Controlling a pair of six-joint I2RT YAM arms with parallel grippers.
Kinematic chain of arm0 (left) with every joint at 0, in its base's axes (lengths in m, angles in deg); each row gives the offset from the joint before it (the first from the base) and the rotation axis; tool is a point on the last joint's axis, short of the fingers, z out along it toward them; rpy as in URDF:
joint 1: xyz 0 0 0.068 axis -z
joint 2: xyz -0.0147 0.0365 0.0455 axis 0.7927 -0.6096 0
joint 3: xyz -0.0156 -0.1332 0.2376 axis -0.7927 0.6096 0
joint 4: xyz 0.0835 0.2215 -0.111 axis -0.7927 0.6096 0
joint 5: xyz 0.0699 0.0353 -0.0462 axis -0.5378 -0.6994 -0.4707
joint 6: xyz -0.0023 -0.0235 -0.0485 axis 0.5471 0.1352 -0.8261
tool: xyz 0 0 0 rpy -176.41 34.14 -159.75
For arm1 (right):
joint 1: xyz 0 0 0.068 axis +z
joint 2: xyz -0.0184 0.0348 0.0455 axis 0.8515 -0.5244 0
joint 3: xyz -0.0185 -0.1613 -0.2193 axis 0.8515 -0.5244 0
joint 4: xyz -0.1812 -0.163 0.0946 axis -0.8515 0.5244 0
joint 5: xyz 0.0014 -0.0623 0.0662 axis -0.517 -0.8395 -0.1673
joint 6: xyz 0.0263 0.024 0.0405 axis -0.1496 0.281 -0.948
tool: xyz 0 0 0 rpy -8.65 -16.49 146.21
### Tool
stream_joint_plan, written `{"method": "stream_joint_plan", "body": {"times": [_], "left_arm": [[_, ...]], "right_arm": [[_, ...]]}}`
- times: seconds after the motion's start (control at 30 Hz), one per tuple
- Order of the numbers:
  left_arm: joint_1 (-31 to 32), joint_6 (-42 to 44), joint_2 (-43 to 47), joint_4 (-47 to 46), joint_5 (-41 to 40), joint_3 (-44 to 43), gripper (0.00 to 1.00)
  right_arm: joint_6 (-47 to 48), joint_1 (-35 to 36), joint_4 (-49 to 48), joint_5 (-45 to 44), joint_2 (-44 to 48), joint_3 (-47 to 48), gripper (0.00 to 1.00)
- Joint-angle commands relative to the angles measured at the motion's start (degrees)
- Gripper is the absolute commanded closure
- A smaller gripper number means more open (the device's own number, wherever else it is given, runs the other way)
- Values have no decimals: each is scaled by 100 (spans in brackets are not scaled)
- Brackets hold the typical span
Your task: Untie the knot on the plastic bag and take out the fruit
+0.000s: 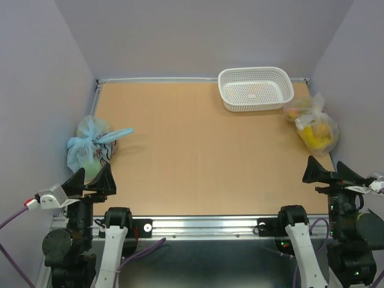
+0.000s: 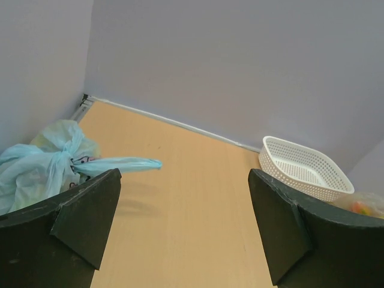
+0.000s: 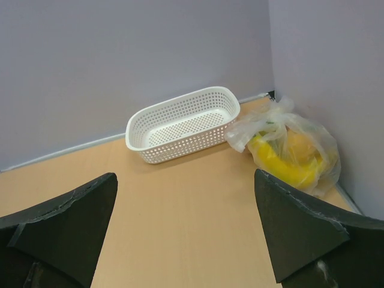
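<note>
Plastic bag (image 1: 315, 125) against right wall (image 1: 360, 66), well ahead of right fingers (image 1: 313, 170).

Table (image 1: 198, 150): smooth, matt, pale wood-look board. Rail (image 1: 204, 226) at your 6 o'clock: bare silvery metal, dull sheen. Basket (image 1: 258, 105) at 1 o'clock: white moulded plastic, perforated, slight gloss. Plastic bag (image 1: 318, 129) at 2 o'clock: thin clear film, crinkled, shiny; you see glossy yellow bananas (image 3: 279, 161) through it. Light-blue bag (image 1: 89, 144) at 9 o'clock: thin wrinkled film, nearly matt. Left gripper (image 2: 185, 172): fingers (image 2: 84, 222) matt black plastic, rough-edged.

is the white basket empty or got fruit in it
Empty: the white basket shows a bare perforated floor; the fruit sits in the plastic bag beside it.
</note>
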Motion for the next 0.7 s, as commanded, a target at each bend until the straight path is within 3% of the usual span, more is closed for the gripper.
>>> {"method": "stream_joint_plan", "body": {"times": [0.0,0.3,0.53,0.67], "left_arm": [[16,-50,853,-257,212,99,1],[16,-269,476,15,387,64,1],[16,-296,-410,480,976,-33,1],[16,-496,-666,1007,477,-165,1]], "right_arm": [[85,-19,-58,-46,-223,-21,0],[-134,-19,-154,-512,-1153,-48,0],[-1004,-19,-190,-1636,-3138,285,0],[-1206,-10,-251,-1908,-4770,706,0]]}}
